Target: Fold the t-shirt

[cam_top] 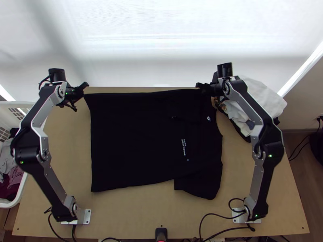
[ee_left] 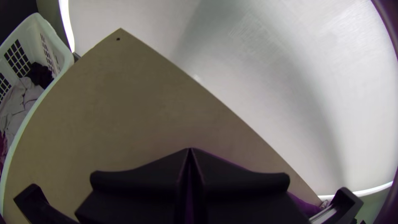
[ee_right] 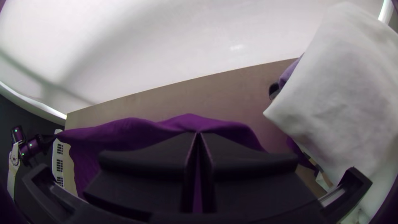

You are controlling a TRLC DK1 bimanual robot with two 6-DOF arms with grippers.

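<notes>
The black t-shirt [cam_top: 133, 141] lies mostly spread on the table, its far edge running between both grippers and one sleeve at its near right. In the top view my left gripper [cam_top: 84, 89] is shut on the shirt's far left corner; my right gripper [cam_top: 202, 86] is shut on the far edge toward the right. In the left wrist view my left gripper [ee_left: 190, 150] has its fingertips together, a purple-looking strip of shirt [ee_left: 304, 204] beside them. In the right wrist view my right gripper [ee_right: 198, 135] is closed over the purple-looking shirt [ee_right: 120, 135].
A white basket [cam_top: 25, 183] of clothes stands at the left beside the table [cam_top: 129, 213]. A pile of white and dark cloth [cam_top: 262, 97] lies at the far right, close to my right gripper. Cables run along the near edge.
</notes>
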